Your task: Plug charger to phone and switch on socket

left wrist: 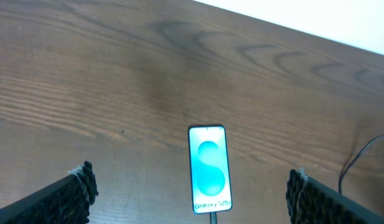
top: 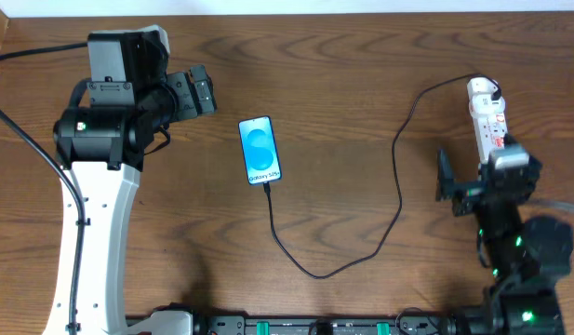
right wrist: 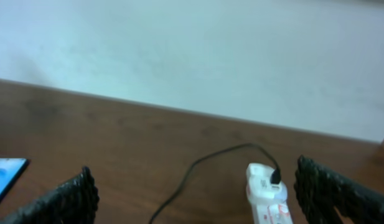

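The phone (top: 260,151) lies flat mid-table, screen lit blue. The charger (top: 395,177), a thin black cable, meets the phone's near edge, loops toward the front and runs up to the far end of the socket (top: 487,116), a white power strip at the right. My left gripper (top: 205,93) hovers open to the left of the phone; in the left wrist view the phone (left wrist: 209,169) shows between the gripper's (left wrist: 190,188) spread fingers. My right gripper (top: 485,177) is open just in front of the socket (right wrist: 266,194), where the charger (right wrist: 198,165) plugs in.
The wooden table (top: 361,84) ends at a pale wall at the back. The left arm's white link (top: 91,242) and its black cable cross the left side. The right arm's base (top: 524,270) sits at the front right. A corner of the phone (right wrist: 5,175) shows in the right wrist view.
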{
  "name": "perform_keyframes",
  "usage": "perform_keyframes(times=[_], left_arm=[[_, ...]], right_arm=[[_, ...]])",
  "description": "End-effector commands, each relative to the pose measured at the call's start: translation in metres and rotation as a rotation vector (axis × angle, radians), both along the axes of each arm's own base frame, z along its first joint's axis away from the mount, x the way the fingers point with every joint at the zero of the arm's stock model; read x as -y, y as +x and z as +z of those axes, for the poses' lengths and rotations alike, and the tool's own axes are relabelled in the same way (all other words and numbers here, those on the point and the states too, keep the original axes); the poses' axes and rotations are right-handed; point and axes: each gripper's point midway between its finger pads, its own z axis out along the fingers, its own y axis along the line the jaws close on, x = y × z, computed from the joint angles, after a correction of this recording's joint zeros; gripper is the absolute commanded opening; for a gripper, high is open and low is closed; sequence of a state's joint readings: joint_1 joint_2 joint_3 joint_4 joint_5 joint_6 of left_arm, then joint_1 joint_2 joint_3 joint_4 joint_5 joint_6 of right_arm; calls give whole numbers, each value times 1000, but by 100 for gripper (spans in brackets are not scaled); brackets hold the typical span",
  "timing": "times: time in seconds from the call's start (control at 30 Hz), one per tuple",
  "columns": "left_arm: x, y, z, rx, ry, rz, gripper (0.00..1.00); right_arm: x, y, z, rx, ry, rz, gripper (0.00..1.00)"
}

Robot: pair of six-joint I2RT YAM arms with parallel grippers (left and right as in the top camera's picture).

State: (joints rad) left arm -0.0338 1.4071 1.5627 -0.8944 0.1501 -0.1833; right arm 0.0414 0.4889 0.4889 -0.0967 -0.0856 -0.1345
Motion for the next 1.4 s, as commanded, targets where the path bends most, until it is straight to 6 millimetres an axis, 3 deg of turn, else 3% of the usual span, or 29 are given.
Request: perform_keyframes(times=[0.0,0.33,0.47,0.6,0.73,1.37], left_arm=[[-3,0,3,7,9,8,98],[-3,0,3,7,9,8,98],[-3,0,3,7,9,8,98],[-3,0,3,7,9,8,98],[-3,0,3,7,9,8,98],[-3,0,3,7,9,8,98]], right_arm=[[5,-14,-28,38,-13,-21,99],[4,-24,-75,133,-7,-16,99],[4,-27,-85,151,-7,-16,99],[4,-30,-91,131,-8,-16,99],[3,-30,-116,25,7,-9,99],[3,-30,-116,22,29,-10,99]])
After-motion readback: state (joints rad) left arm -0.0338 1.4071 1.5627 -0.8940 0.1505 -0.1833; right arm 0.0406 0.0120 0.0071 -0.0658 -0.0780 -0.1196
